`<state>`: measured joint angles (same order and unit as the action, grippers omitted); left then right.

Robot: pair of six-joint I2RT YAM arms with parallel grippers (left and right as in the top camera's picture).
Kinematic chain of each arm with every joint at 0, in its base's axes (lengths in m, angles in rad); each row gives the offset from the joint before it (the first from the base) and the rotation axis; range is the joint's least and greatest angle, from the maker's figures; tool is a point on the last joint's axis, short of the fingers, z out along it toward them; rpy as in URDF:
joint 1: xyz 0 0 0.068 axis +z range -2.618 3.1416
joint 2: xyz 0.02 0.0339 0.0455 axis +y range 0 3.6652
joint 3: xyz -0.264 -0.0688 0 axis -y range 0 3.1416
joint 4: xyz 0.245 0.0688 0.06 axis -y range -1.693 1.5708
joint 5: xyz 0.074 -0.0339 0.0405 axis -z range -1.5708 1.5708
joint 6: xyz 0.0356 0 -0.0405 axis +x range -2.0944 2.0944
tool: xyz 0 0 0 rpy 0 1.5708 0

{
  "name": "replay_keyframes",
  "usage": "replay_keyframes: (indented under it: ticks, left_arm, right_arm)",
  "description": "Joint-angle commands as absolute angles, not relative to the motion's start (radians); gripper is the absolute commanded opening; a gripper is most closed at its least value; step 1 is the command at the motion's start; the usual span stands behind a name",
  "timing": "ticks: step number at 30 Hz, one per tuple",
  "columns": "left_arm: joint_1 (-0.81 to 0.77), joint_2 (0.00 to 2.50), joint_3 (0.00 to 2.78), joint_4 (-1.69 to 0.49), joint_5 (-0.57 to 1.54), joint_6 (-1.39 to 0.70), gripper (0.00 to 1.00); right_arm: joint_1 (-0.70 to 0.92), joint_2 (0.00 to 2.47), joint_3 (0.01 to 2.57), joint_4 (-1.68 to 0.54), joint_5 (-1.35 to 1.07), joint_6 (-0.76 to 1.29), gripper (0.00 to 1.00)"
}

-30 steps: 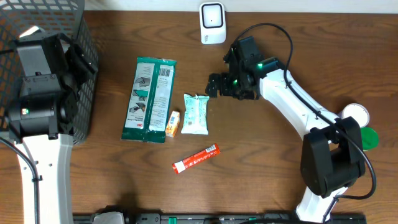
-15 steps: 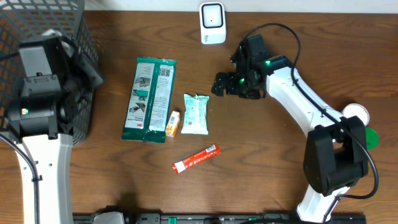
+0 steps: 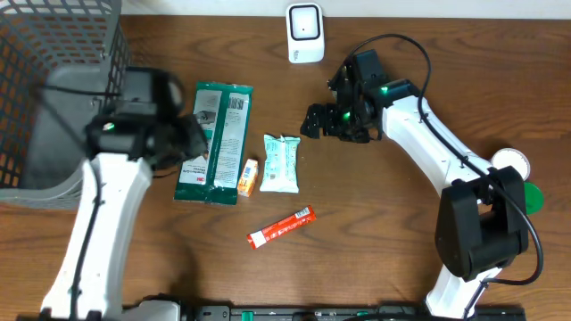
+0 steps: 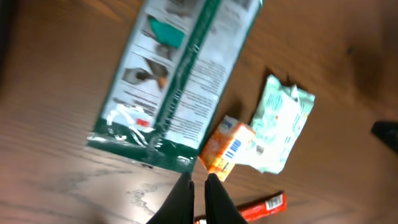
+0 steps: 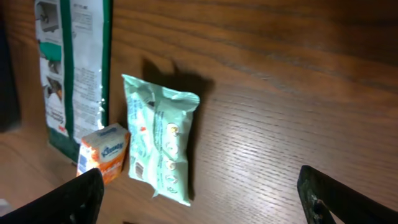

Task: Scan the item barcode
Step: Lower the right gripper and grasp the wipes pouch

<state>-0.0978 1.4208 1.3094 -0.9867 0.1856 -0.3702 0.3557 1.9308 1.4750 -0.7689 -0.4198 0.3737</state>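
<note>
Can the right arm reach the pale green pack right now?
Probably yes. The right gripper hovers open close to the pale green pack, with only bare table between them. The small orange box sits at the pack's far side, out of the approach.

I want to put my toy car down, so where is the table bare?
Bare wood lies between the red tube and the right arm, and along the top between the basket and the white scanner. It is crowded in the middle, where the green packet, orange box and pale pack huddle.
</note>
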Motion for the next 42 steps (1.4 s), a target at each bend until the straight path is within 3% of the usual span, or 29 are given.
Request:
replay_keyframes:
  ticks: [1, 15, 30, 42]
  left_arm:
    - [-0.161, 1.485, 1.31, -0.971, 0.198, -0.357, 0.07]
    - [-0.215, 1.586, 1.306, -0.852, 0.192, -0.349, 0.07]
    - [-0.222, 1.611, 1.296, -0.794, 0.191, -0.349, 0.08]
    - [-0.221, 1.611, 1.296, -0.794, 0.164, -0.35, 0.08]
  right_arm:
    - [0.386, 1.937, 1.469, -0.767, -0.454, 0.381, 0.94]
    - [0.463, 2.03, 1.469, -0.687, -0.465, 0.456, 0.91]
    - [0.537, 2.054, 1.469, -0.677, -0.312, 0.467, 0.65]
    - [0.601, 2.054, 1.469, -0.684, -0.063, 0.538, 0.66]
